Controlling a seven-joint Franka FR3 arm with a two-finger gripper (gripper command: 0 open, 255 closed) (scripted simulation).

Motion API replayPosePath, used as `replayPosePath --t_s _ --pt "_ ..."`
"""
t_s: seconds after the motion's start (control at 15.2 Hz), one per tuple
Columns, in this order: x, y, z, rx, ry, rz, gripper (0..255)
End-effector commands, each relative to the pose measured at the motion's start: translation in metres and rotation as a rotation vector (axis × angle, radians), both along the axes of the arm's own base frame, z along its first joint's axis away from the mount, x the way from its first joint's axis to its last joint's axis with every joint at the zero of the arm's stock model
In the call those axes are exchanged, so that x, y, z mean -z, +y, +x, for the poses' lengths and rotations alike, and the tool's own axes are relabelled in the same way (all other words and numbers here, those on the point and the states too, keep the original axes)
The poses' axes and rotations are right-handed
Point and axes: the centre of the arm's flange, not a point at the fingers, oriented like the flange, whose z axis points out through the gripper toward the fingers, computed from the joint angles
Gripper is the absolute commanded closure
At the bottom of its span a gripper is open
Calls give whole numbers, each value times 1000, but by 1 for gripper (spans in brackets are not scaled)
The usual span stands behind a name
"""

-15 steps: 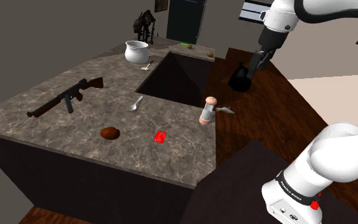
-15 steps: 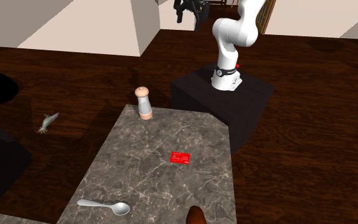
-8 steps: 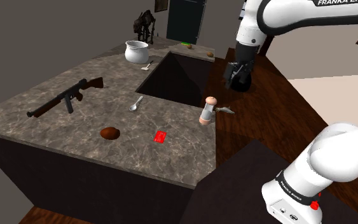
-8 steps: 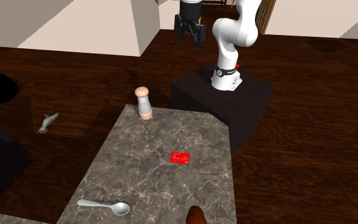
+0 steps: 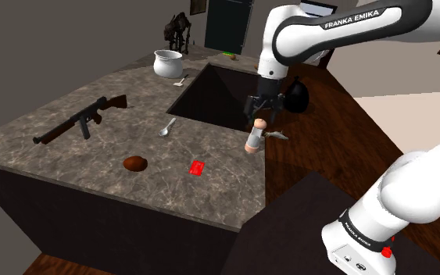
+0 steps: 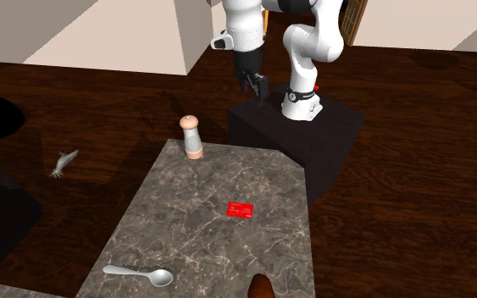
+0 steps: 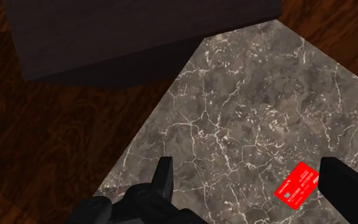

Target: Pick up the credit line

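Observation:
A small red card (image 5: 198,167) lies flat on the dark marble counter (image 5: 69,109), near the corner closest to the stand; it is also on the stone in the second exterior view (image 6: 241,209). My black gripper (image 5: 260,109) hangs open in the air just above a pale shaker (image 5: 255,136), well above and beyond the card. In the second exterior view the gripper (image 6: 256,85) hovers over the stand's edge. In the wrist view the red card (image 7: 296,185) lies far below, close to one of the two spread fingers (image 7: 346,188). Nothing is between the fingers.
The shaker (image 6: 193,137) stands upright at the counter's edge. A brown lump (image 5: 135,163), a spoon (image 5: 167,126), a long gun (image 5: 81,117) and a white pot (image 5: 166,63) lie further along. A dark recess (image 5: 210,94) cuts into the counter. The dark stand (image 6: 296,127) adjoins the corner.
The arm has swung down and toward the shoulder view's left, from high over the wood floor to just above the shaker. The fingers stay open; the card has not moved.

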Motion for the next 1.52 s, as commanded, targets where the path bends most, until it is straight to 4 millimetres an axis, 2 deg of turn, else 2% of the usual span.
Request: replayPosePath --t_s 0.0,0.79,1.45 --pt "21 10 15 52 29 21 0" --pt "152 57 100 345 199 141 0" --pt "268 90 163 589 341 241 0"
